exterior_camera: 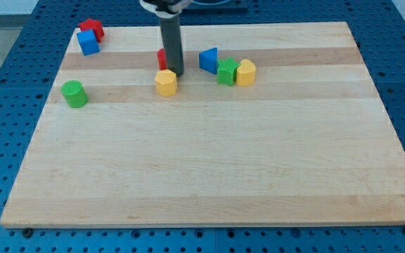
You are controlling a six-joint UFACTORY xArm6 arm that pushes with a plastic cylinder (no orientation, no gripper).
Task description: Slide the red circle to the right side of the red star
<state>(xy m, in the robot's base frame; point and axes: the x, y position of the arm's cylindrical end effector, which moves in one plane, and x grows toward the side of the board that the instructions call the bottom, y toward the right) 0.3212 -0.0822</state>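
The red circle (161, 59) is mostly hidden behind my rod near the view's top centre; only its left edge shows. My tip (176, 73) rests just to the right of it, just behind the yellow hexagon (166, 82). The red star (91, 29) sits at the board's top left corner, touching the blue cube (88, 43) below it. The red circle lies well to the right of the star.
A blue triangle (208, 60), a green star (227, 72) and a second yellow block (245, 72) cluster right of my tip. A green cylinder (74, 93) stands at the left. The wooden board (209, 169) ends in blue pegboard on all sides.
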